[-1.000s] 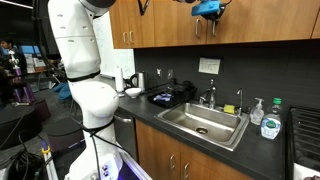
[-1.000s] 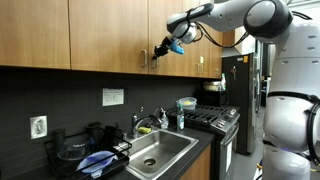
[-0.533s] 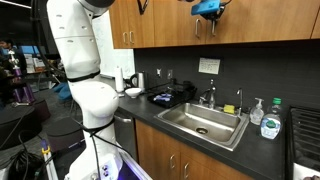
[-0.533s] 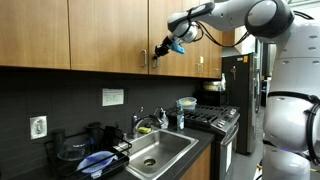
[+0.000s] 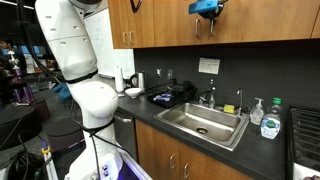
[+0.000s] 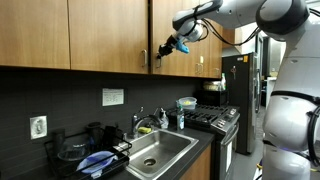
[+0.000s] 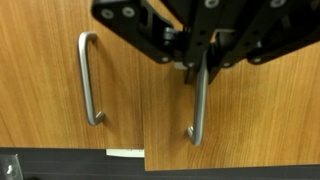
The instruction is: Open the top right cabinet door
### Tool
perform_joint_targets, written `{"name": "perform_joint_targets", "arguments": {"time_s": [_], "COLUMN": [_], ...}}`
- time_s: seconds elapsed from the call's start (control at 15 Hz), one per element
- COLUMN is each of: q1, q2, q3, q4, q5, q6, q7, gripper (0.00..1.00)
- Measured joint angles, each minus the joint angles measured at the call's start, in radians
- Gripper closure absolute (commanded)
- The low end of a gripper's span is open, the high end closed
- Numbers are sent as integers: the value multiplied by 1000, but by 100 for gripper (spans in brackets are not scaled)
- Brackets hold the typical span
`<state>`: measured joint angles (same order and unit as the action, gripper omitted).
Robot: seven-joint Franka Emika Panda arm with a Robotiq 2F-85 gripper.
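The gripper (image 7: 197, 68) had its fingers pinched tight around the slim bar handle (image 7: 197, 115) at the lower left corner of the top right cabinet door (image 7: 250, 110), high above the sink (image 5: 205, 122); the door looked slightly ajar. I reckoned a straight pull, rather than one bending with the hinge, could drag the fingers off the smooth bar or strain it. The neighbouring door's handle (image 7: 90, 80) sat just beside, easy to knock. Below ran a dark countertop (image 5: 150, 110) with a soap bottle (image 5: 270, 127), a black backsplash (image 6: 80, 110), and a stove (image 6: 212, 117) further along
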<state>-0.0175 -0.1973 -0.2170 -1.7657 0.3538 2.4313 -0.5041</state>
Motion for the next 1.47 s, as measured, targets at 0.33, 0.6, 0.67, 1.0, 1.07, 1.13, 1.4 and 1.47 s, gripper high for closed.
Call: {"name": "perform_joint_targets", "arguments": {"time_s": [0.33,0.6,0.67,1.0,1.07,1.13,1.4,1.47], "q1": [-3,-2,-2,-1,-1,-1,3,4], "q2": [-74,-118,-127,-174,-183,-193,-239,-251], "q3": [-4,-12,-15,-28,-30,-33,-51,-56], "q4": [-87,-133,-142,-187,-196,-207,-250,-260], "q5": [-9,-9,-9,-10,-10,-10,-10,-10], "q6": [34,46,46,50,52,55,63,63], "q7": [-10,-26,-31,-51,-55,-58,-78,-84], "gripper": [97,97,97,97,97,97,97,97]}}
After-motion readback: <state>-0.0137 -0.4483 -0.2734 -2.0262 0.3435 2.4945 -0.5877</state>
